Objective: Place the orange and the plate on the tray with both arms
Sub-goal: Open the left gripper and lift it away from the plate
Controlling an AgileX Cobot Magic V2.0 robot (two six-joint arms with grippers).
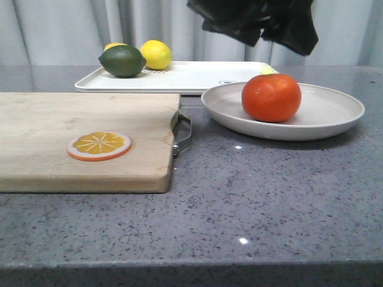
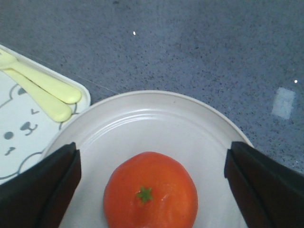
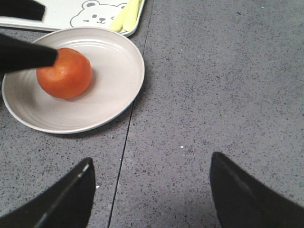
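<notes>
Left gripper (image 2: 152,190): two matte black fingers (image 2: 40,190), wedge-shaped, flat-faced with hard angular edges. Right gripper (image 3: 152,199): matching black fingers (image 3: 247,194), tapering to rounded tips, slight sheen on the edges. Front view: black angular arm housing (image 1: 257,21), no markings, cables or screws discernible.

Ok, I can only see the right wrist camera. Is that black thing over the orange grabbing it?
Observer: No. The left wrist view shows the left end effector open, with a finger on each side of the orange and neither touching it.
Operator: Is there other fruit on the tray?
Observer: Yes. The front view shows a green lime and a yellow lemon at its left end.
Operator: What's left of the plate?
Observer: A wooden cutting board with an orange slice on it.
</notes>
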